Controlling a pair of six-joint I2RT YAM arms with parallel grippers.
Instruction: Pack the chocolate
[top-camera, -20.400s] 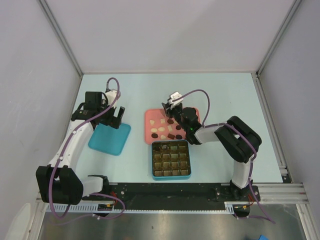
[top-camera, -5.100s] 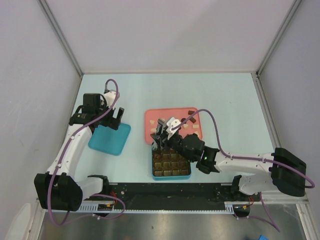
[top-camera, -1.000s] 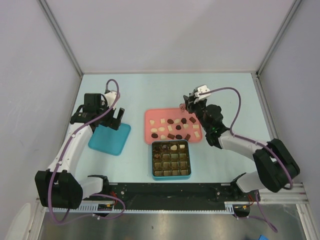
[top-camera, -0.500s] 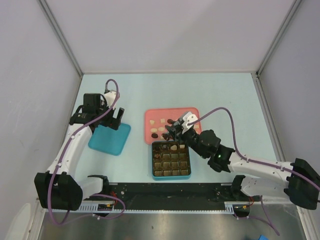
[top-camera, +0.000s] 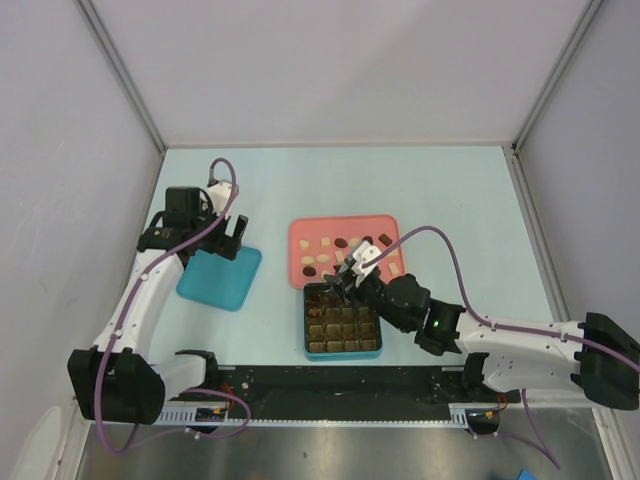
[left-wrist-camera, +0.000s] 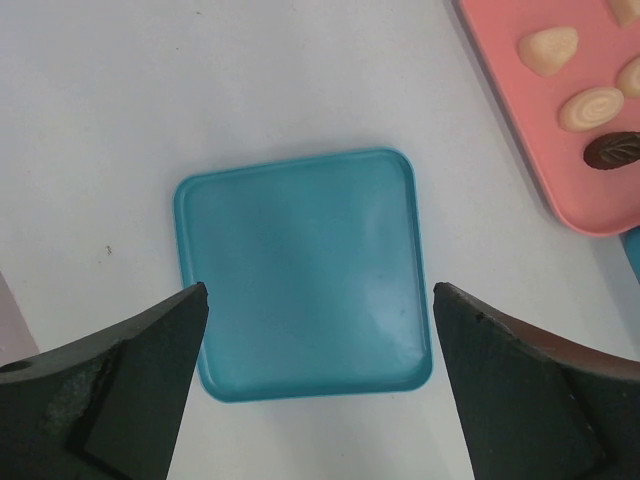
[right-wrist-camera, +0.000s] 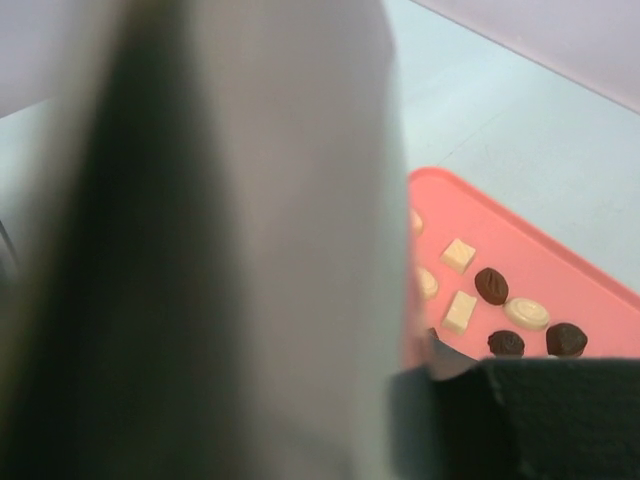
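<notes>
Moved since half a second ago: right fingers (top-camera: 347, 282), now over far row of teal box (top-camera: 343, 354); grip indeterminable. Spread wide, left fingers (top-camera: 231, 240) hang above teal lid (top-camera: 215, 280). On pink tray (top-camera: 305, 232) lies the chocolate (right-wrist-camera: 491, 285).

Inventory: 2 arms, L arm (top-camera: 150, 290) & R arm (top-camera: 520, 340). Links were white, rounded; joints & bases black, blocky. Purple cable (top-camera: 430, 229) ran along ea. arm. Green LED (top-camera: 436, 322) was lit on R arm. L fingers (left-wrist-camera: 120, 390) were dark, wedge-shaped, scuffed. R finger (right-wrist-camera: 290, 200) was dark, textured.
</notes>
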